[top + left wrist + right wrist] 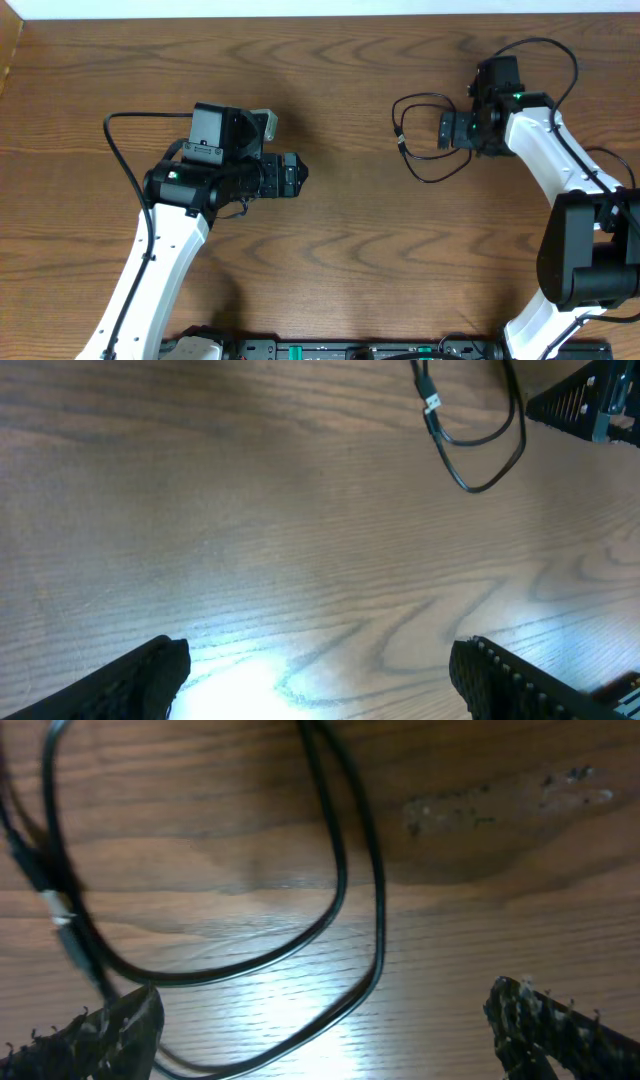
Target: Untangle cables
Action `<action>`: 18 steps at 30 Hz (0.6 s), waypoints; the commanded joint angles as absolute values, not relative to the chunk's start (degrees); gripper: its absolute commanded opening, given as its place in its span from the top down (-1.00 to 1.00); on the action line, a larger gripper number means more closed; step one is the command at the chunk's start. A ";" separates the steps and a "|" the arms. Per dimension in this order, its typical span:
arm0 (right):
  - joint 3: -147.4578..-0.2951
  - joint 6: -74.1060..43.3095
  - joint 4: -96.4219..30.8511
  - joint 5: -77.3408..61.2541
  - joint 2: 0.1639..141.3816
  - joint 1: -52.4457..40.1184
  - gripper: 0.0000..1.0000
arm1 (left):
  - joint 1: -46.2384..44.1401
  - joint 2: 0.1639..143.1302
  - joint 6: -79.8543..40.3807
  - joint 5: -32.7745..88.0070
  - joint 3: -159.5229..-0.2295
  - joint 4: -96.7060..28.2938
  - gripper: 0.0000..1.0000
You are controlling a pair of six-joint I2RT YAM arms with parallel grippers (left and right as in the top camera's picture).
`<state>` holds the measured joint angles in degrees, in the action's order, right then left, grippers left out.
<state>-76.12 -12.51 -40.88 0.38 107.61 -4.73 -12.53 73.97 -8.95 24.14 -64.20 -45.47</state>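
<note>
**Overhead.** One black cable was noted on the counter, laid as a loose open loop just beside and partly under the right tool. No white cable could be made out. The left tool was seen well apart from the right tool. The plug joint sat on the side of the loop farthest from the right tool. Its long axis appeared to run across the line joining the two tools.

**Left wrist.** The left tool was seen spread wide, with only bare counter between its fingers. The cable lay far ahead, next to the right tool.

**Right wrist.** The right tool was seen fully spread, gripping nothing. Two strands of the cable passed beneath the gap between its fingers.

**Step in hand.** A first grasp was judged to be due. One strand should be straddled, not both, and taken close to the plug joint so that the loop can be drawn open. The right tool should be lowered squarely before it is closed.
</note>
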 commanded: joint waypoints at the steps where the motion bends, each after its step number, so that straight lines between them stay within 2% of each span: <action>1: -74.83 -10.13 -40.07 4.40 107.63 -4.99 -0.99 | -12.45 74.50 -8.14 25.06 -63.96 -46.17 -0.77; 18: -74.83 -10.24 -36.23 5.87 114.65 -5.04 -0.99 | -12.45 74.50 -8.14 25.06 -63.96 -46.46 -0.77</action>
